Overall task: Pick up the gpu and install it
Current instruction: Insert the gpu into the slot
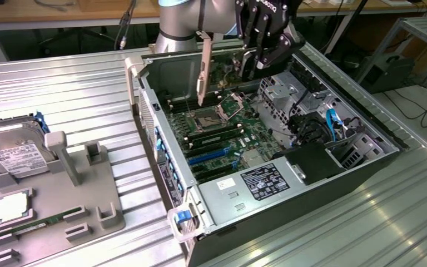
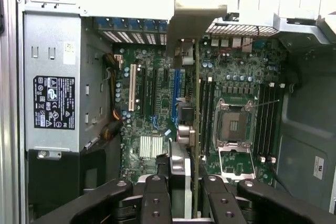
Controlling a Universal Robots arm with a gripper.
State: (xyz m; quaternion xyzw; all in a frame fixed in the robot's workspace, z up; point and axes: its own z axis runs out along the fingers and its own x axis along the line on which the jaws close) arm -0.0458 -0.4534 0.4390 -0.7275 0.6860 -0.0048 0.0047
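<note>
**Inspector A:** What is the tool doing?

**Inspector B:** The gripper [image 1: 253,65] is hanging over the open computer case [image 1: 145,105]. Its 2 fingers are pinching the gpu [image 2: 195,93] between them.

**Inspector A:** Where is the card sitting?

**Inspector B:** It is being held upright on edge above the motherboard [image 2: 152,114], and it is not seated. In the wrist view its edge is running alongside the blue slot [image 2: 176,85], between that slot and the CPU socket [image 2: 231,124]. The metal bracket [image 2: 197,17] is pointing toward the case's rear wall.

**Inspector A:** How are you judging the step?

**Inspector B:** I am reading this as alignment ahead of seating. Doing it well is coming down to 3 things:
- keeping the card plumb
- squaring its lower edge over 1 slot along the full length
- lining the bracket up with the rear opening

From these angles I cannot tell whether the edge is lying over the slot or just beside it. I am therefore advising a slow, straight descent with no side load on the grip. In my judgement, any tilt is risking a jam against the neighbouring memory slots [image 2: 207,108].
</note>
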